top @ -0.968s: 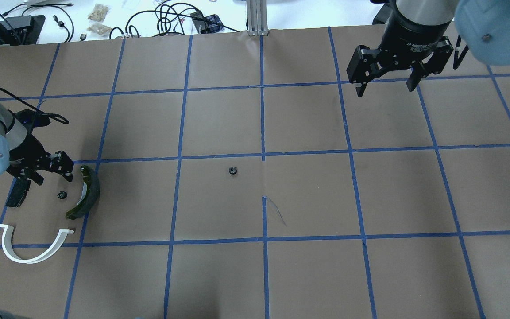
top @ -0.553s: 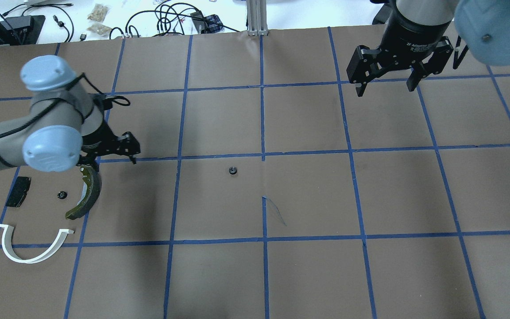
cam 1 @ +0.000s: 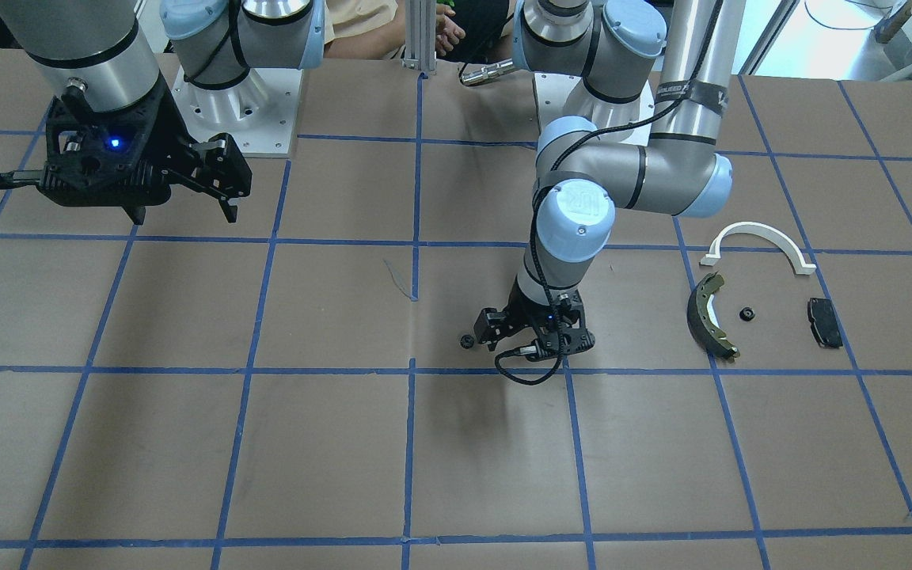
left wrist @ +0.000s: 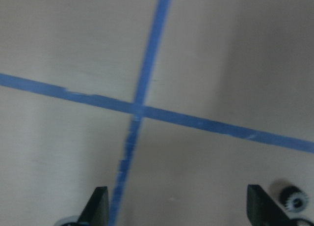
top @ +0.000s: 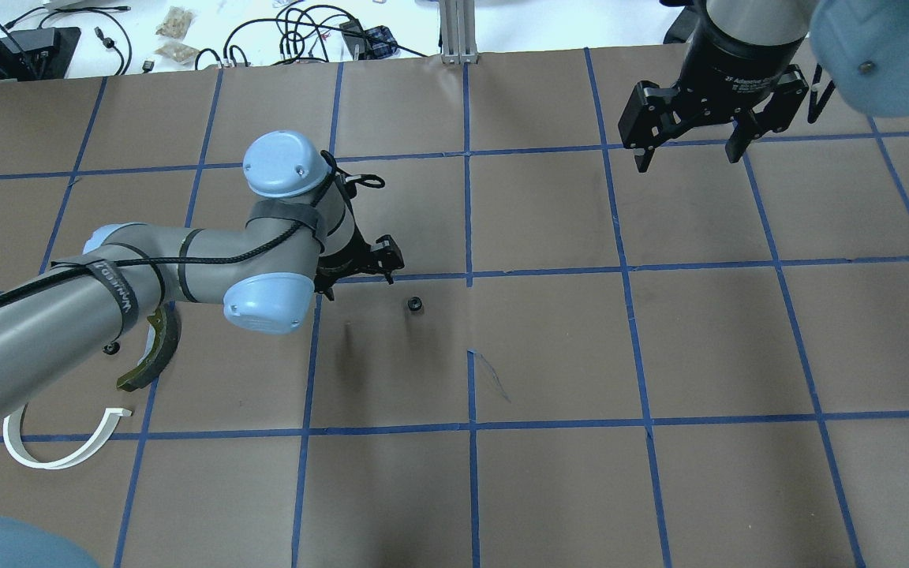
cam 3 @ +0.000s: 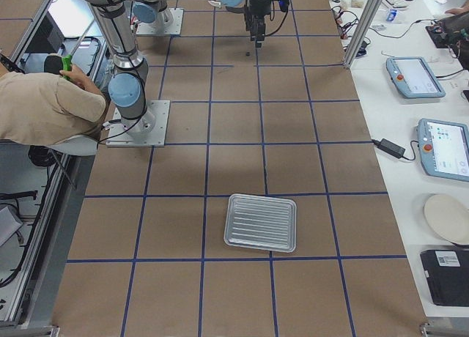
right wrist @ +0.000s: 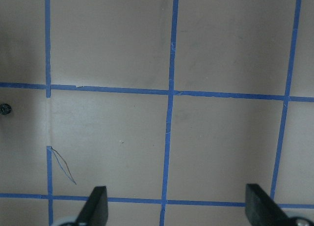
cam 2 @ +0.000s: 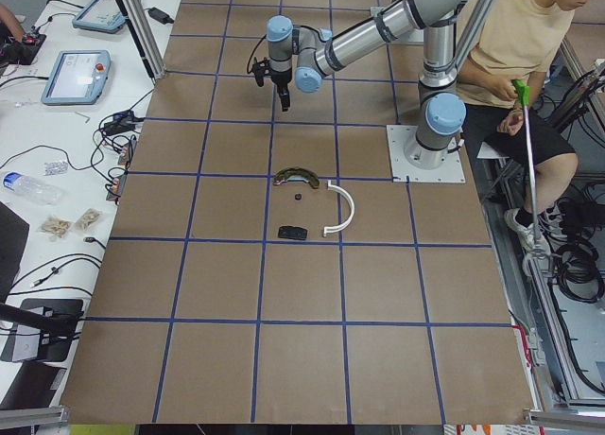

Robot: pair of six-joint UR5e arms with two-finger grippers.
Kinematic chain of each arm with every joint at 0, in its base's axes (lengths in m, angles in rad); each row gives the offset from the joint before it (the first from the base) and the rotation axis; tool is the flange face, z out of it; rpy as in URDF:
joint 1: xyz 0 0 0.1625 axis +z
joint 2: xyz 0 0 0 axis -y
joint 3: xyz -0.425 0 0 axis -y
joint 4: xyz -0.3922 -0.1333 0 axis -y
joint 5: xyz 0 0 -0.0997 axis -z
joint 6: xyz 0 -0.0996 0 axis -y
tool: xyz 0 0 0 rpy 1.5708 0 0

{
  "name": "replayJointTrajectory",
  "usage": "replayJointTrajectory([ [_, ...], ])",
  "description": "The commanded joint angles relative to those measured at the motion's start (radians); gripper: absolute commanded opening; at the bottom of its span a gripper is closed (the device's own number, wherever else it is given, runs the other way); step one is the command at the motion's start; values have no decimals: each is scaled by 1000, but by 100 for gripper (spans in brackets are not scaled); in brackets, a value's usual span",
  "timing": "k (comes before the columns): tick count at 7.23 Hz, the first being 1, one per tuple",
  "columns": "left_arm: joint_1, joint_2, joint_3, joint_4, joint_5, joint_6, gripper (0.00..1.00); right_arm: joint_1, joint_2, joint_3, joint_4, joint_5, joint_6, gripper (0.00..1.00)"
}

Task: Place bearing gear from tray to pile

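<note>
Overhead order, left to right. The pile (top: 156, 351) comprises a white half-ring arc (cam 1: 753, 229), a dark curved brake shoe with a yellowish rim (cam 1: 708, 313) and a small black rectangular pad (cam 1: 824, 322). One small black gear (cam 1: 747, 313) lies between shoe and pad, so that part appears delivered. Toward mid-table the left gripper (cam 1: 533, 342) hangs low over the brown paper-covered table (top: 549, 489), jaws spread wide and holding nothing. The small black toothed bearing gear (top: 415, 304) rests on the paper just beside one finger, outside the gap, well apart from the pile and off the tray. Farther right, the right gripper (top: 689, 160) hovers high, jaws open and empty. The ribbed silver metal tray (cam 3: 261, 222) at the table's right end shows no gear. Remaining, by judgement: grasp this gear, carry it to the pile, release.
</note>
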Motion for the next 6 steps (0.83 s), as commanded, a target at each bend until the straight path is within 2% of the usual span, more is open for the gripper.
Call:
replayJointTrajectory([
  [1,-70,-66,29,19,-4,-57,100,-2,0,0,0,-2,0,100],
  [3,-97,-81,31,19,-11,-81,100,-2,0,0,2,-2,0,100],
  [4,-104,-87,29,21,-6,-90,96,-2,0,0,0,-2,0,100],
  [5,-104,-86,31,22,0,-84,63,-2,0,0,0,-2,0,100],
  [6,-102,-86,31,21,0,-90,42,-2,0,0,0,-2,0,100],
])
